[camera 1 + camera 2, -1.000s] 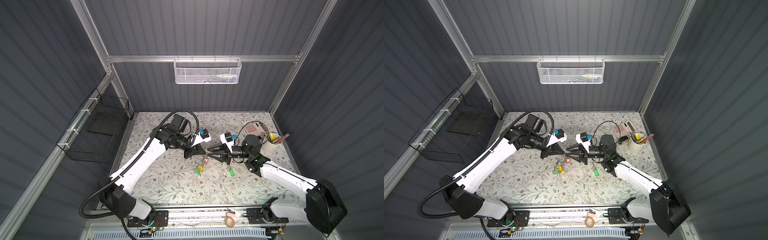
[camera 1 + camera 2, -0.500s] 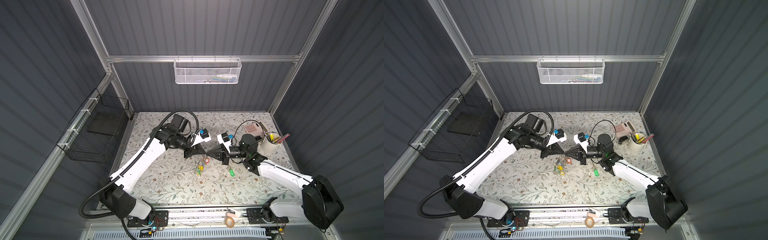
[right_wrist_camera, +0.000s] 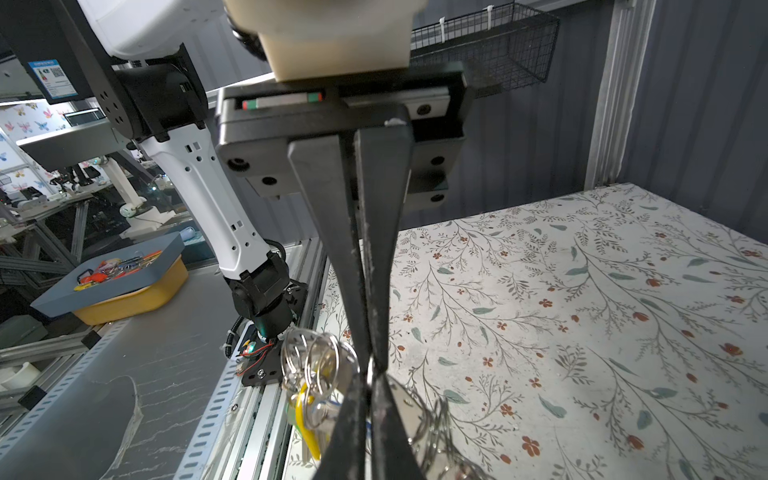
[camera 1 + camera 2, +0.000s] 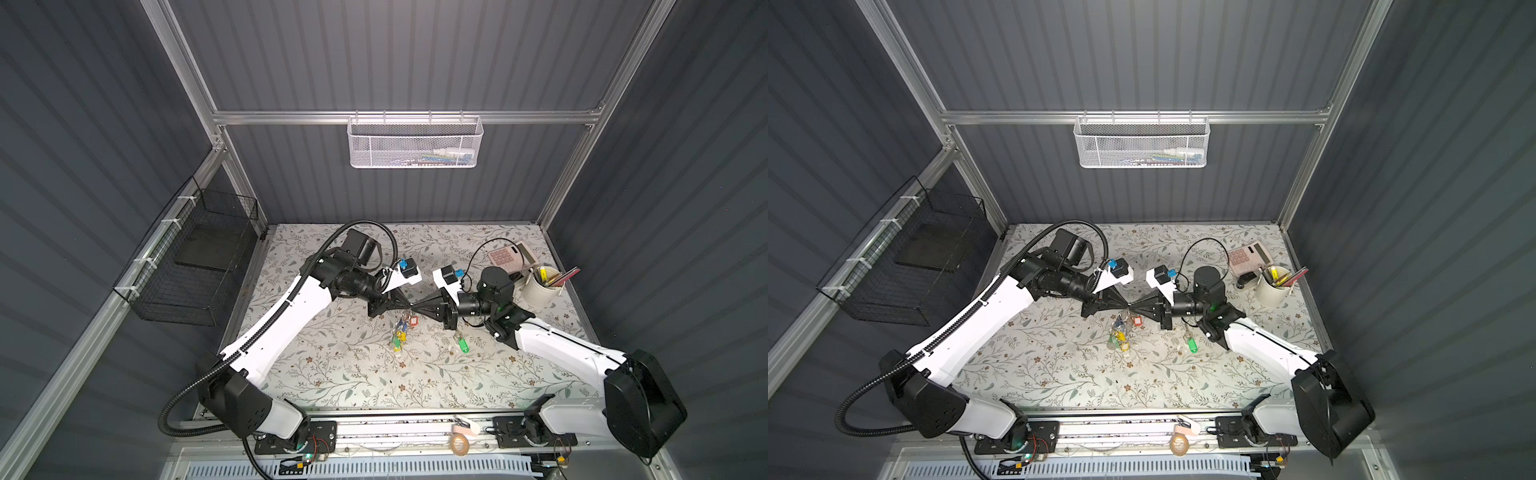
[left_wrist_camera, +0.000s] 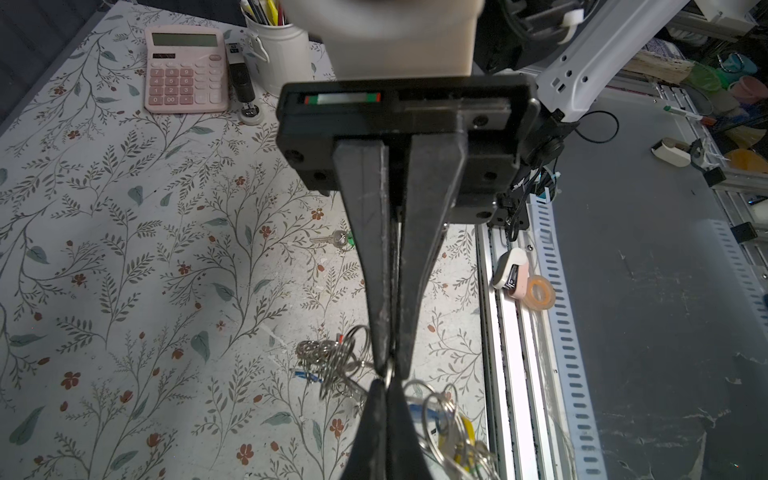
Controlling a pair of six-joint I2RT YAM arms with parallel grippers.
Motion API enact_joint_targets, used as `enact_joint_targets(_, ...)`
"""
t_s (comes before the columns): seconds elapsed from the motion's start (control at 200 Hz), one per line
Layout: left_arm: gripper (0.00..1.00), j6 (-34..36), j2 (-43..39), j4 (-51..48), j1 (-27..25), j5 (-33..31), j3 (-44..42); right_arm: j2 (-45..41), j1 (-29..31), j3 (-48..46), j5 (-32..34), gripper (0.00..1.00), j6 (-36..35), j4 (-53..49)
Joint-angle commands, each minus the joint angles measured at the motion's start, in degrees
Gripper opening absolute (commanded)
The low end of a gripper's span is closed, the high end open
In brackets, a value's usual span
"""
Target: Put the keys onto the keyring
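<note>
The big flowery table (image 4: 332, 374) is lying under everything. The left arm (image 4: 291, 316) and the right arm (image 4: 552, 345) are reaching in over it from the two sides. Their tips are meeting nose to nose in the middle, up off the table.

The left gripper (image 4: 405, 308) is squeezing its fingers tight on the thin loop of the keyring (image 4: 402, 330). The right gripper (image 4: 417, 308) is pressing its fingers together on the same loop, right beside it. The keyring is hanging down under them, with its little rings and its yellow, blue and red tags dangling. I cannot tell if the lowest tags are touching the table.

The keys (image 4: 462, 345), the ones with the green tag, are lying flat on the table near the right arm. They are sitting by themselves, apart from the keyring.
</note>
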Motion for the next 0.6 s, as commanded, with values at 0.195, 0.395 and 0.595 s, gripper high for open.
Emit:
enact_joint_targets(0.195,0.00,-1.2,-2.7,3.4,-0.4,1.8,-0.6,-0.5,0.7,-0.3,3.6,0.19,-2.5,-3.5)
enact_joint_targets(0.395,0.00,-1.7,-3.5,4.5,-0.4,1.1,-1.5,-1.8,0.6,-3.2,5.1,0.23,0.1,-1.4)
enact_joint_targets(0.595,0.00,-1.8,-4.1,4.9,-0.4,1.1,-2.4,-5.5,0.5,-5.2,6.6,0.33,0.9,-2.1)
